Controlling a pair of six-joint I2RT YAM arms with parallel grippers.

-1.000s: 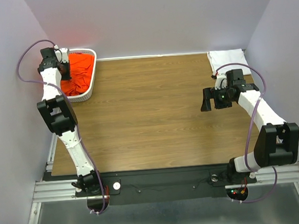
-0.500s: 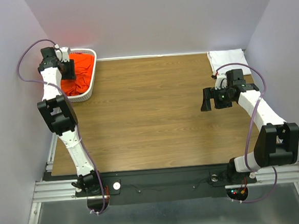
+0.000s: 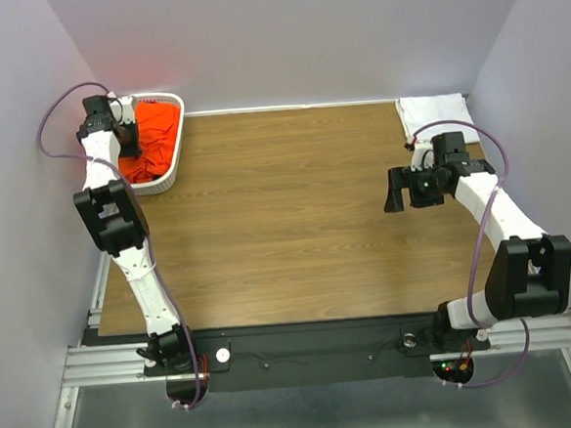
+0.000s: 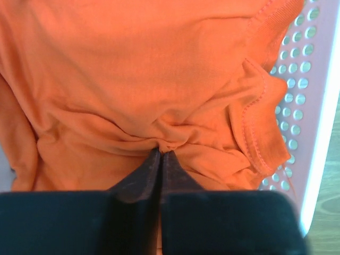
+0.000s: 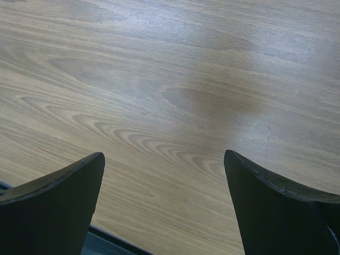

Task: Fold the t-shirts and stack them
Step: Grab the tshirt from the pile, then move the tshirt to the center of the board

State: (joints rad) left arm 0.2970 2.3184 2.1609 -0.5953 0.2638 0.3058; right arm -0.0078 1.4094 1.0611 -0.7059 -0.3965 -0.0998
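An orange-red t-shirt (image 3: 157,135) lies crumpled in the white mesh basket (image 3: 177,110) at the back left corner. My left gripper (image 3: 129,139) reaches down into the basket. In the left wrist view its jaws are pressed together, and the left gripper (image 4: 161,153) is shut on a bunched fold of the orange-red t-shirt (image 4: 133,74). A folded white t-shirt (image 3: 435,115) sits at the back right corner of the table. My right gripper (image 3: 394,189) hovers over bare wood in front of it. In the right wrist view the right gripper (image 5: 164,154) is open with nothing between its fingers.
The basket wall (image 4: 308,69) rises on the right of the left wrist view, close to the pinched cloth. The wooden table (image 3: 286,224) spreads between the two arms. Purple walls close in on the left, back and right.
My left gripper opened over the orange-red t-shirt and has closed again on a fold of it, shifting slightly in the basket. The right arm has not moved.
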